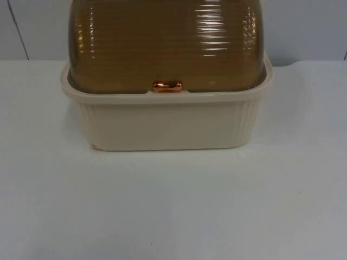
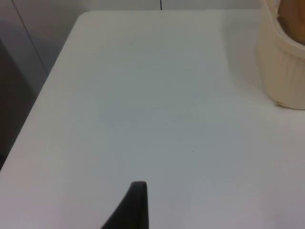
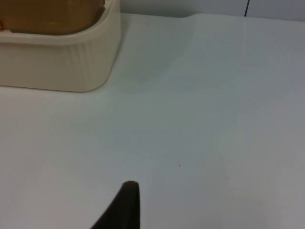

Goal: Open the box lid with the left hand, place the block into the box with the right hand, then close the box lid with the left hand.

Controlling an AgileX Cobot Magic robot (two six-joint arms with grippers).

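A cream ribbed box (image 1: 168, 122) stands at the middle back of the white table. Its brown see-through domed lid (image 1: 168, 43) is down and closed, with a copper handle (image 1: 167, 86) at the centre of the front rim. My left gripper (image 2: 136, 205) waits well above bare table to the box's left, well apart from the box corner (image 2: 286, 67). On the box's right, my right gripper (image 3: 125, 205) waits over bare table, some way from the box (image 3: 62, 62) and its brown lid (image 3: 52, 14).
The white table (image 1: 173, 206) stretches wide in front of the box and on both sides of it. Its left edge (image 2: 43, 95) drops off beside the left arm. A grey partition wall (image 1: 303, 27) rises behind the box.
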